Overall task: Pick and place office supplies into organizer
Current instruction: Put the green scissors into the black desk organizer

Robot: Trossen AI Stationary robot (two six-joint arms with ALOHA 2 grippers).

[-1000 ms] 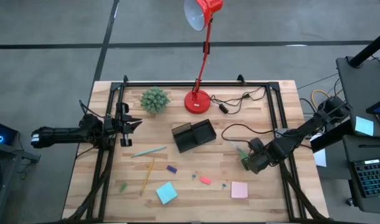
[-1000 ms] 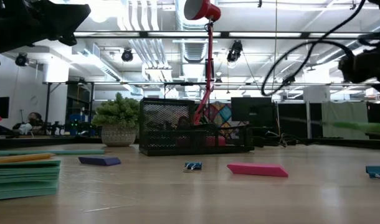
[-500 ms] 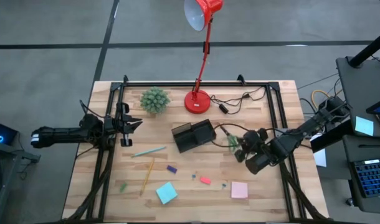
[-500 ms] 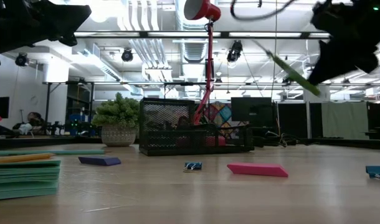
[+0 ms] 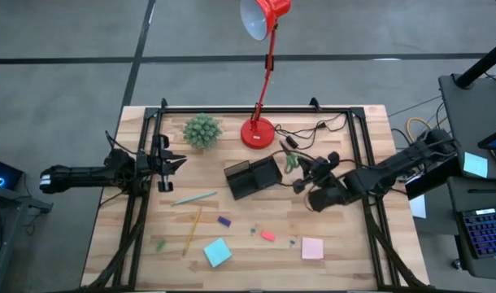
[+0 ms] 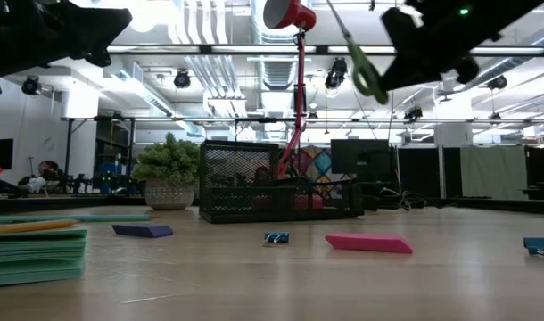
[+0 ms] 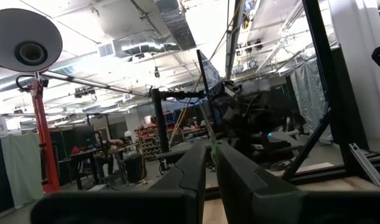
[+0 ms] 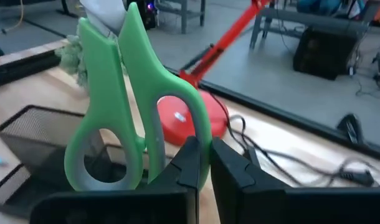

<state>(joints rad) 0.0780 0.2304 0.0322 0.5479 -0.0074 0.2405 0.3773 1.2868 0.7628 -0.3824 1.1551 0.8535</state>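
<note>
My right gripper [image 5: 303, 168] is shut on the green-handled scissors [image 5: 291, 161], high above the table just right of the black organizer [image 5: 254, 177]. In the low view the scissors [image 6: 366, 67] hang in the air, handle loops low and blades slanting up. My left gripper [image 5: 171, 161] waits, shut and empty, at the table's left side. A pale green pen [image 5: 193, 198], yellow pencil [image 5: 191, 229], purple eraser [image 5: 224, 220], red eraser [image 5: 267, 236], blue pad [image 5: 217, 252] and pink pad [image 5: 312, 248] lie flat on the table. My right gripper pinches the scissors between its two fingers at the outer rim of one handle loop [image 8: 196, 134]. The scissors are lifted clear of the table. They stand tilted, the handle loops [image 6: 371, 85] nearest the gripper and the blades pointing up and away.
The red lamp's base [image 5: 258, 133] and its cable [image 5: 313, 130] lie behind the organizer, with a green spiky plant [image 5: 202, 130] to the left. Small blue clips [image 5: 254, 230] lie among the supplies. The black frame rails [image 5: 362, 155] run along both sides.
My right gripper has risen and gone toward the table's left and far edge, toward the organizer, carrying the scissors. The scissors have gone from lying level near the table to high in the air, turned steeply with the blades up.
</note>
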